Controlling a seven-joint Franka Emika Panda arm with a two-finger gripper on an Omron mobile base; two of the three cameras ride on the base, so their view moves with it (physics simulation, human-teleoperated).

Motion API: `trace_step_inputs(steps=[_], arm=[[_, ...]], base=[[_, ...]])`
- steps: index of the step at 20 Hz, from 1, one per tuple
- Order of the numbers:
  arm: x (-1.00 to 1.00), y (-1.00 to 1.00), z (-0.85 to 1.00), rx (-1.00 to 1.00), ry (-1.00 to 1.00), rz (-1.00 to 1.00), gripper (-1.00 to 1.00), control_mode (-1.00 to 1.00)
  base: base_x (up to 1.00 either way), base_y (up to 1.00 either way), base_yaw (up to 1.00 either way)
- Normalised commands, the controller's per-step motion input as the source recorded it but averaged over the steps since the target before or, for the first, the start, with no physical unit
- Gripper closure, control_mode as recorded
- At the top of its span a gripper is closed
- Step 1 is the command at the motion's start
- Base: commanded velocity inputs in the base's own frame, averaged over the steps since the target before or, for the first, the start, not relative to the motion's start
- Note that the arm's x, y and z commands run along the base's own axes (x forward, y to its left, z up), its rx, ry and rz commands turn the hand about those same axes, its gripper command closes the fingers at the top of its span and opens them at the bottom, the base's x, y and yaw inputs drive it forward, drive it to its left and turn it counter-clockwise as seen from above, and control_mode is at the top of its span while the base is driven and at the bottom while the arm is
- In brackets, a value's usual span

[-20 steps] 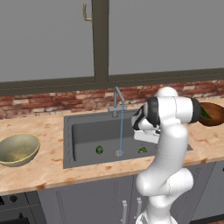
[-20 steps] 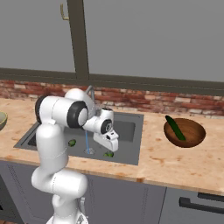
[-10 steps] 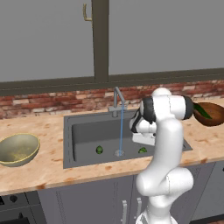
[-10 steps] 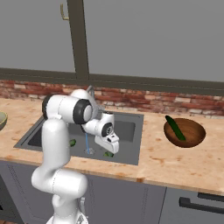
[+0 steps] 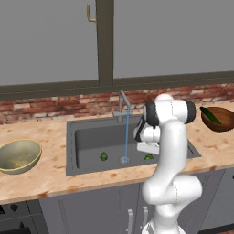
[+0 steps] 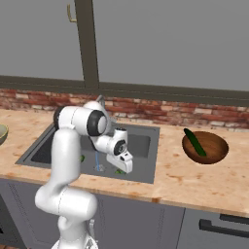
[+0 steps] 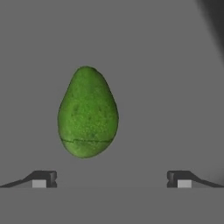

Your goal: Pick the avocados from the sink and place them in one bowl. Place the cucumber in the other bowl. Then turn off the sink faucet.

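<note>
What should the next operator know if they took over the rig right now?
Tool: open, holding nothing, poised over one avocado on the sink floor.
Both avocados are in the sink: the one under the tool to the right of the water stream, the other avocado to its left.
Done: cucumber lies in the brown bowl on the counter.
Left: move both avocados to the olive bowl, which holds nothing yet, then shut off the faucet, which is running.
</note>
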Motion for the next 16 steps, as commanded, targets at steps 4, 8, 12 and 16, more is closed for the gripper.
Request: trace_step_inputs(steps=[4,8,12,16], arm=[[0.19,0.0,-0.3,0.0,0.0,0.0,-1.0,-1.0],[0.21,0.0,-0.3,0.0,0.0,0.0,-1.0,-1.0],[0.2,0.0,-0.29,0.0,0.0,0.0,-1.0,-1.0],[0.22,0.0,-0.29,0.0,0.0,0.0,-1.0,-1.0]], base=[[0.0,0.0,0.0],[0.0,0.0,0.0],[0.0,0.0,0.0],[0.0,0.0,0.0]])
